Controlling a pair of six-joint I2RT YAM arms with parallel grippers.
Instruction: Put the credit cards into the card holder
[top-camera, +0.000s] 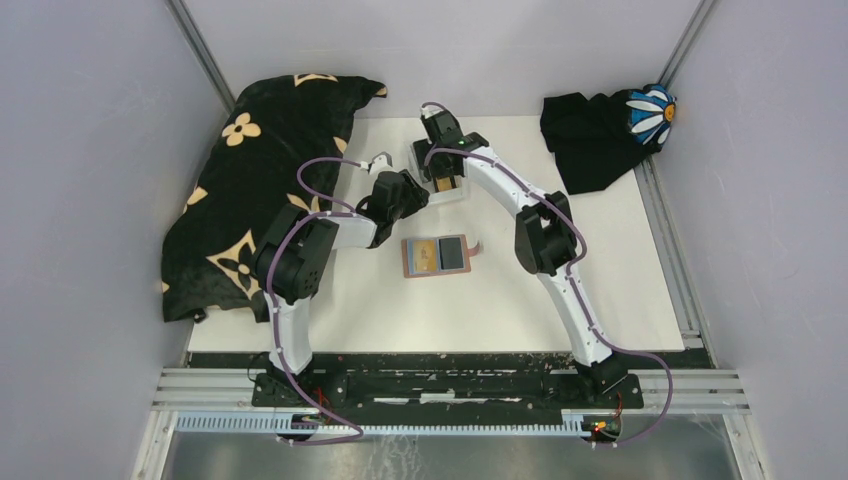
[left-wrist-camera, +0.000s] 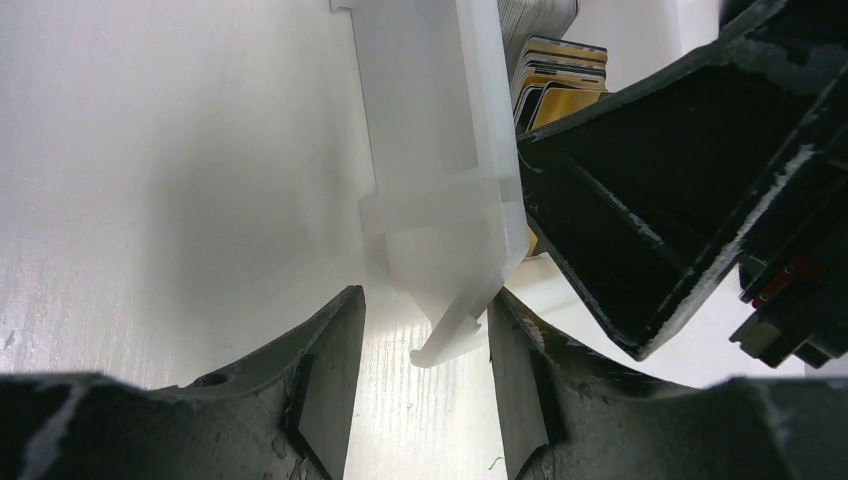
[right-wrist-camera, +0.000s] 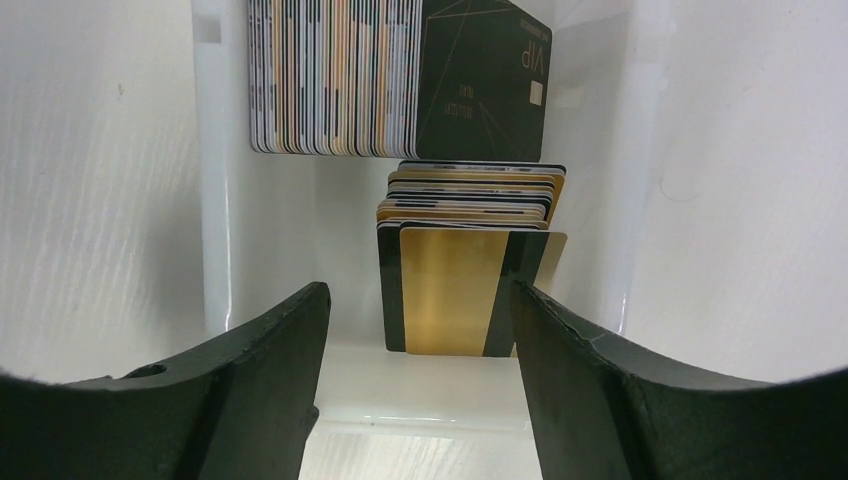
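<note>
The tan card holder (top-camera: 437, 256) lies open on the white table, with a gold card in its left half and a blue-grey card in its right half. More credit cards (right-wrist-camera: 450, 290) stand in a white plastic tray (top-camera: 440, 178): a gold one with black edges in front and a dense row (right-wrist-camera: 330, 80) ending in a black card behind. My right gripper (right-wrist-camera: 420, 350) is open and empty over the tray's near end; in the top view it (top-camera: 447, 183) hangs above the tray. My left gripper (left-wrist-camera: 425, 370) is open, and the tray's corner (left-wrist-camera: 450, 340) pokes between its fingers.
A black cloth with beige flowers (top-camera: 260, 190) covers the table's left side. A second black cloth (top-camera: 595, 135) and a blue daisy object (top-camera: 652, 112) lie at the back right. The right gripper's body (left-wrist-camera: 690, 180) crowds the left wrist view.
</note>
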